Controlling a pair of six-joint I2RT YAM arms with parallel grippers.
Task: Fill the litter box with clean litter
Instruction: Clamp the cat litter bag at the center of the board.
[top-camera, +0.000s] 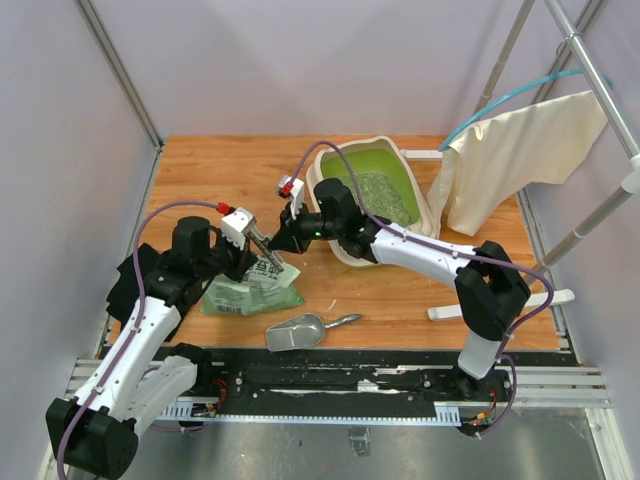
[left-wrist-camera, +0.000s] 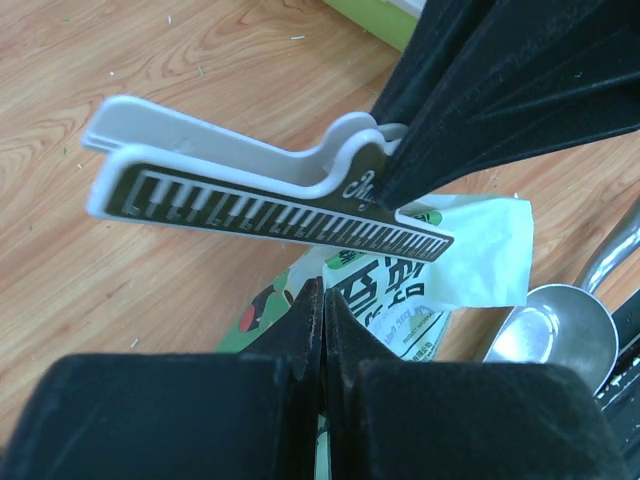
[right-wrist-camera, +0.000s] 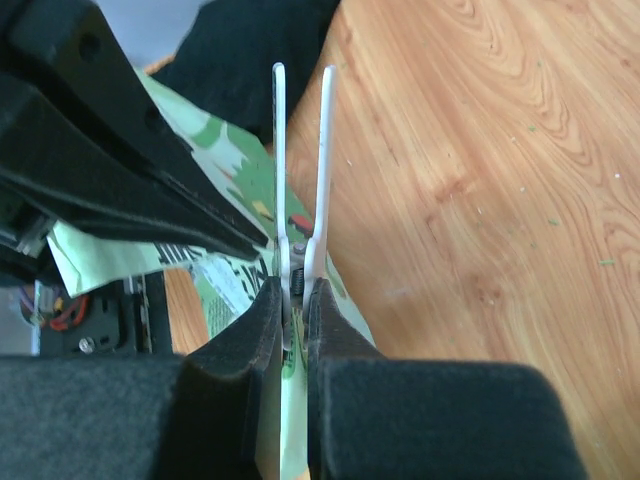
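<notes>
Quick one on where things sit. My left pincer (left-wrist-camera: 322, 300) is clamped shut on the top edge of the litter bag (top-camera: 250, 290), which slumps on the table (top-camera: 200, 170) just under it and a bit nearer. My right pincer (right-wrist-camera: 295, 290) is closed on the hinge end of the white bag clip (left-wrist-camera: 250, 195), right beside the left one. The clip's long axis runs crosswise to my right fingers, with parts sticking out on both sides. I see bare wood between its two arms, so I reckon it's off the bag. The litter box sits behind my right wrist on the far side, with some clean litter (top-camera: 380, 195) in it already. So the bag has to travel rightward and back past the right pincer. The left arm holds it, though the right arm is closer to the box.
</notes>
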